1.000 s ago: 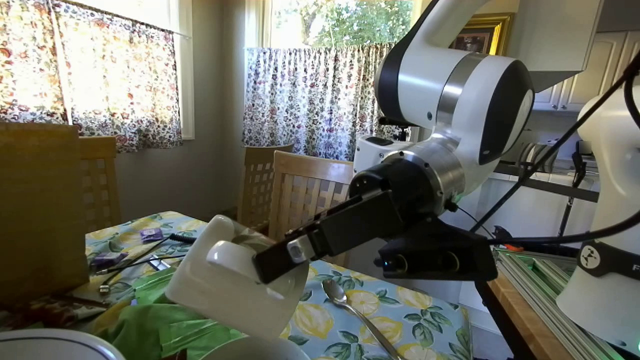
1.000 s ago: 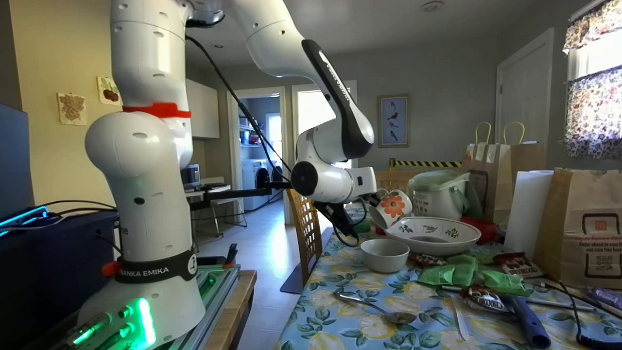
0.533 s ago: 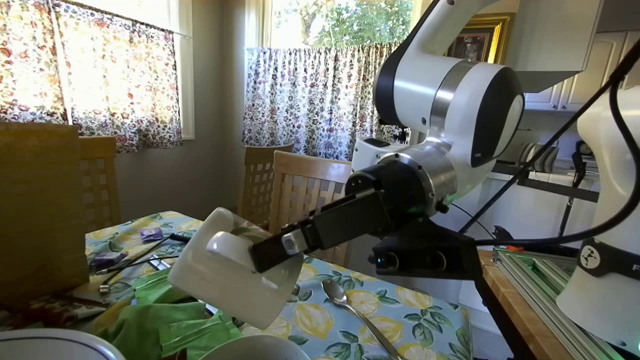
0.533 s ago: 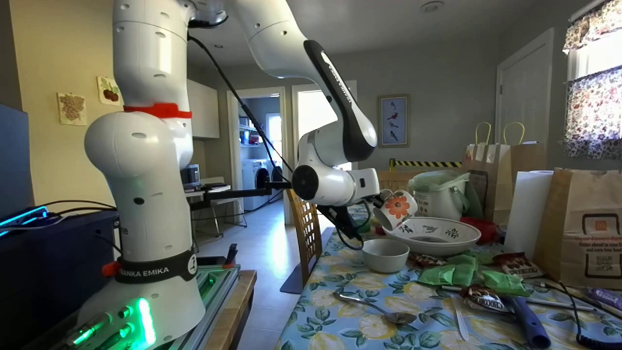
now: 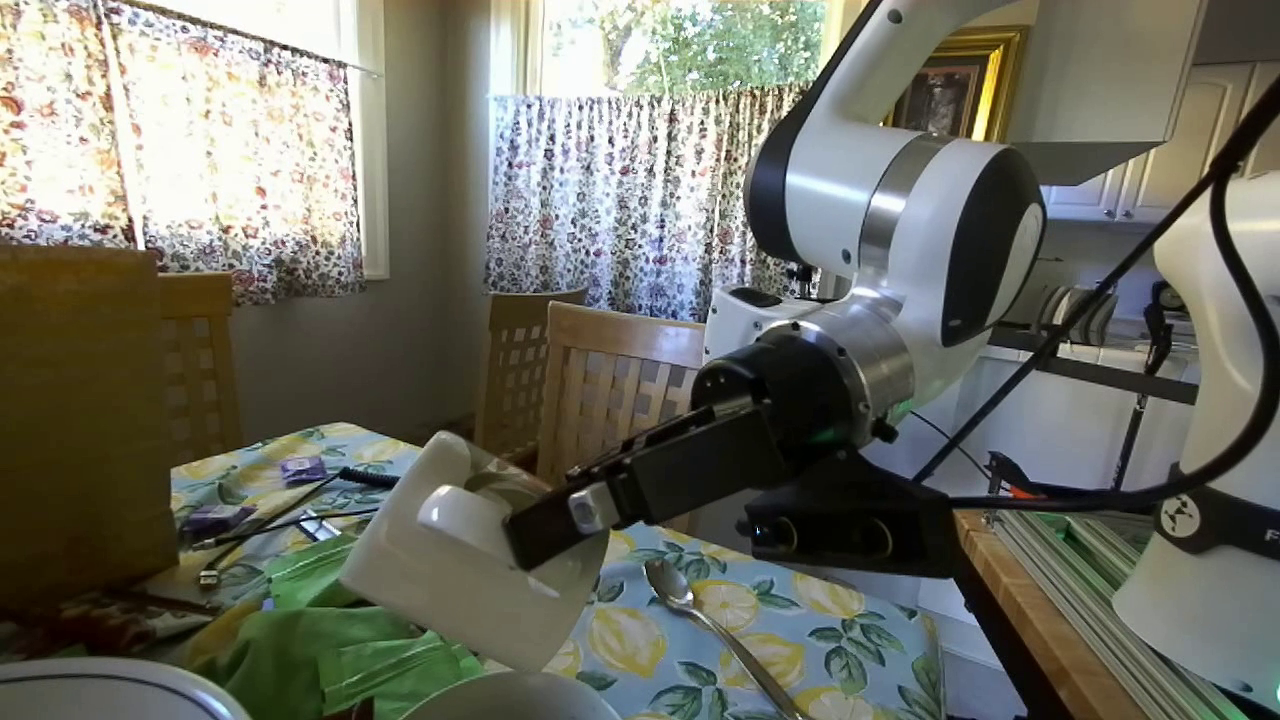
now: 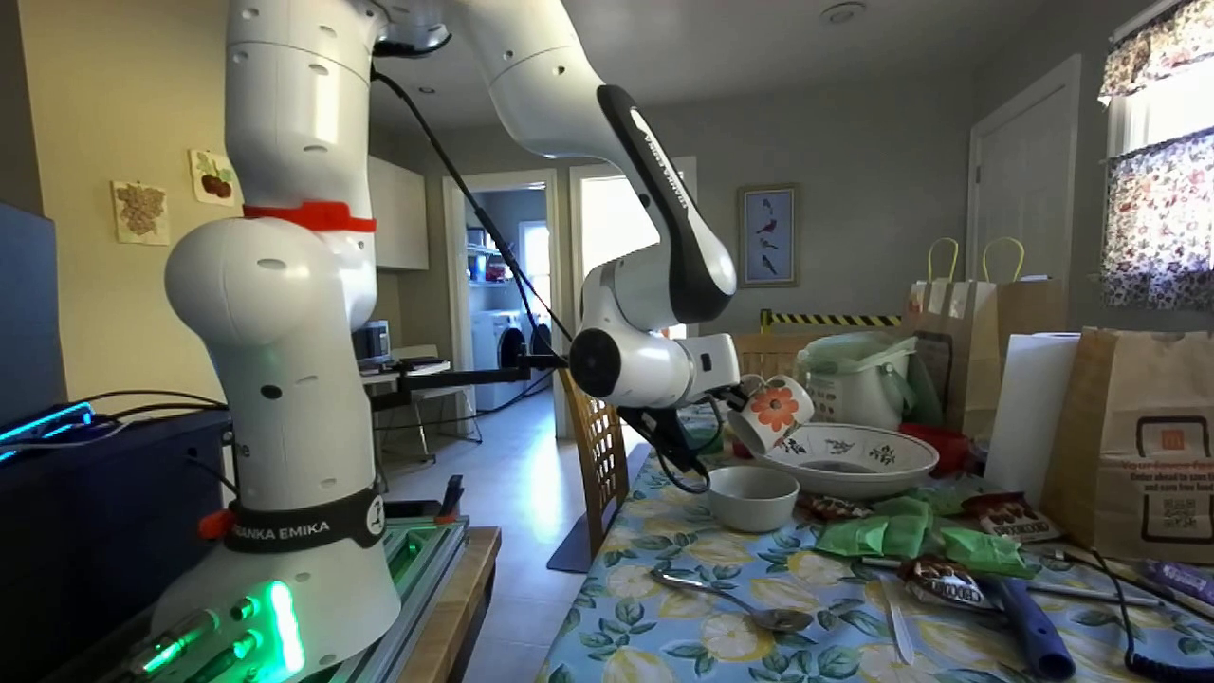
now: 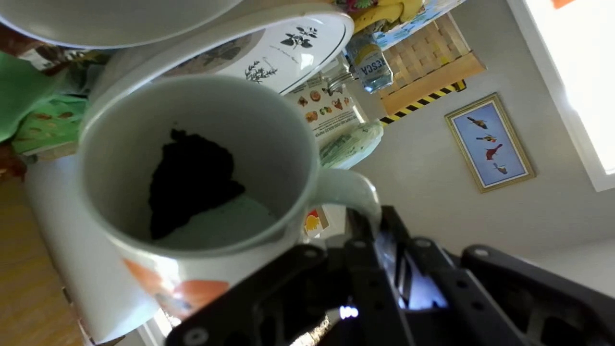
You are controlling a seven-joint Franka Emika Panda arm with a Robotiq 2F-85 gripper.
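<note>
My gripper (image 7: 377, 223) is shut on the handle (image 7: 343, 187) of a white mug with an orange flower. The mug shows in both exterior views (image 5: 440, 575) (image 6: 776, 408), held in the air and tilted, its mouth facing back toward the gripper's side. A dark clump (image 7: 192, 182) lies inside the mug. A small white bowl (image 6: 754, 503) stands on the table just below the mug; whether the mug is directly over it I cannot tell. A wide white bowl with leaf drawings (image 6: 854, 455) stands behind it and also shows in the wrist view (image 7: 307, 53).
A spoon (image 6: 782, 620) lies on the lemon-print tablecloth (image 6: 635, 655). Green wrappers (image 6: 877, 534), a blue-handled tool (image 6: 1034, 631) and cables lie to the side. A paper bag (image 6: 1152, 455), a paper roll (image 6: 1029, 427) and a white bin (image 6: 858, 389) stand behind. Chairs (image 5: 620, 370) border the table.
The mug, still held by its handle, has shifted slightly away from the robot's base. It rose a little, then dipped and tipped back a little. Nothing on the table has moved.
</note>
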